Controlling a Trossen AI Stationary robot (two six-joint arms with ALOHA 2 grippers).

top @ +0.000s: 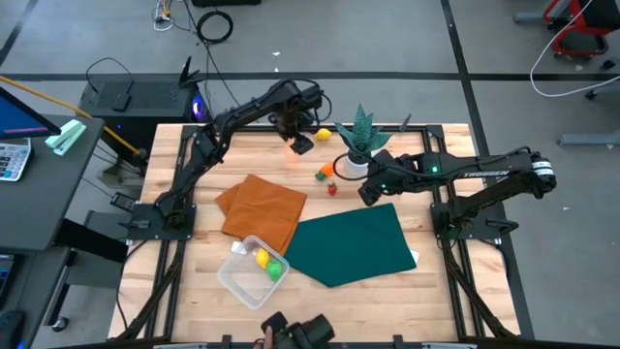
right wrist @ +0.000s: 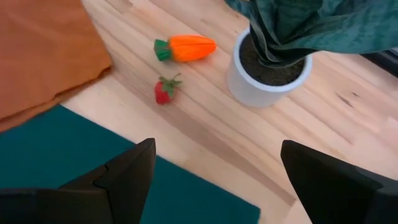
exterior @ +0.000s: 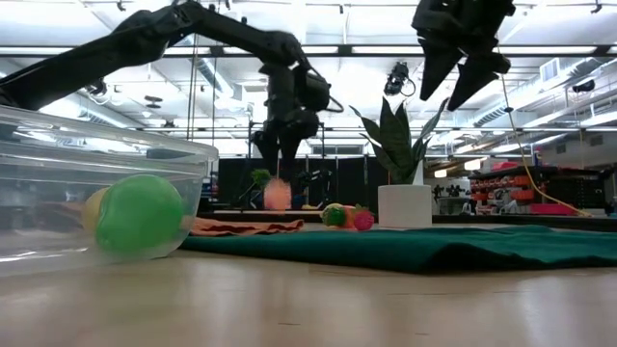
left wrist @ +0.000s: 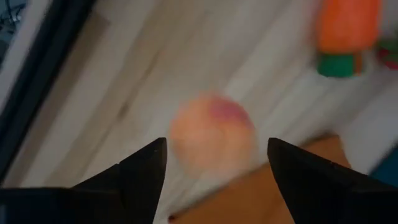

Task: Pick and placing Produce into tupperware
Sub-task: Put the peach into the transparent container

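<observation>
I'm seeing the left claw (left wrist: 214, 168) hanging spread over a round peach (left wrist: 213, 132), peach-orange with a pink blush, near the worktop's far edge. The right claw (right wrist: 214, 180), also spread, is hovering above bare wood by the potted plant (right wrist: 270, 68). A carrot (right wrist: 186, 48) and strawberry (right wrist: 163, 91) are lying beyond the cloths. The clear tub (top: 242, 276), near the front edge, is holding yellow and green pieces.

Before you: one clear tub (top: 235, 278) holding two pieces, yellow (top: 261, 258) and green (top: 274, 270); three loose on the table, a lemon (top: 323, 134), carrot (right wrist: 185, 48) and strawberry (right wrist: 163, 91); a peach in mid-air below the left claw; two cloths, orange (top: 262, 208) and green (top: 351, 242); one potted plant (top: 361, 145).
</observation>
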